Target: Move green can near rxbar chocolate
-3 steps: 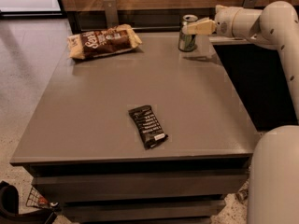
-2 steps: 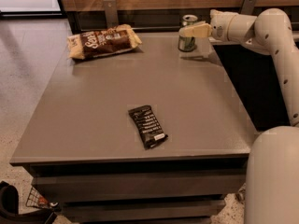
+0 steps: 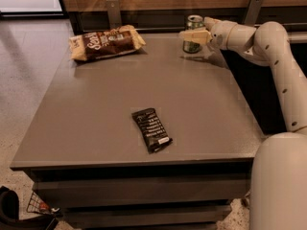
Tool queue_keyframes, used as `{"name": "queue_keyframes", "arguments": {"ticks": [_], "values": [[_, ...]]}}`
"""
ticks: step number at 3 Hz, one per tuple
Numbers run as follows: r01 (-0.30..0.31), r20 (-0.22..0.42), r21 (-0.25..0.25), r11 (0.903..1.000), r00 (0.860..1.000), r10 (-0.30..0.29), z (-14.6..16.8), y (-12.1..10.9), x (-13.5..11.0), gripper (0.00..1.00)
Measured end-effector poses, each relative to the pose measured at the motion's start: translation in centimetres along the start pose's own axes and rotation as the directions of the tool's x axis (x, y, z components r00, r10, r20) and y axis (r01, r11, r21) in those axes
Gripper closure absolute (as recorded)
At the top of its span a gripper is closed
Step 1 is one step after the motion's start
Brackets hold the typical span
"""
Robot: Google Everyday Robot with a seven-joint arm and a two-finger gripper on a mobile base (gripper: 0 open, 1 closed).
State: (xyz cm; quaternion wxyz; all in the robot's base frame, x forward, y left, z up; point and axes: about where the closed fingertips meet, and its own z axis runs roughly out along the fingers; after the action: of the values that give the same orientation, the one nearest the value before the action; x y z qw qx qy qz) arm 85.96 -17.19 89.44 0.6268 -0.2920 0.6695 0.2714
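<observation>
The green can (image 3: 193,46) stands upright on the grey table (image 3: 86,114) at its far right edge, silver top showing. My gripper (image 3: 194,34) reaches in from the right at the can's height and part of it crosses the can's front. The rxbar chocolate (image 3: 151,129), a flat black wrapper with white text, lies near the table's front middle, well away from the can.
A brown-and-tan chip bag (image 3: 106,42) lies at the table's far left. A wooden wall with metal brackets (image 3: 113,11) runs behind the table. My arm (image 3: 280,56) spans the table's right side. A wire basket (image 3: 38,206) sits on the floor at front left.
My gripper has moved slightly left and down and still overlaps the can. The can, the bar and the chip bag have not moved.
</observation>
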Motion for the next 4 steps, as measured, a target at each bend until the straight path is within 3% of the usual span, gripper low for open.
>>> {"name": "queue_keyframes", "arguments": {"ticks": [3,4], "values": [[-0.003,0.001,-0.016,0.9999,1.0,0.003,1.01,0.68,0.18,0.86],[-0.004,0.001,-0.021,0.9998,1.0,0.004,1.35,0.91,0.25,1.0]]}}
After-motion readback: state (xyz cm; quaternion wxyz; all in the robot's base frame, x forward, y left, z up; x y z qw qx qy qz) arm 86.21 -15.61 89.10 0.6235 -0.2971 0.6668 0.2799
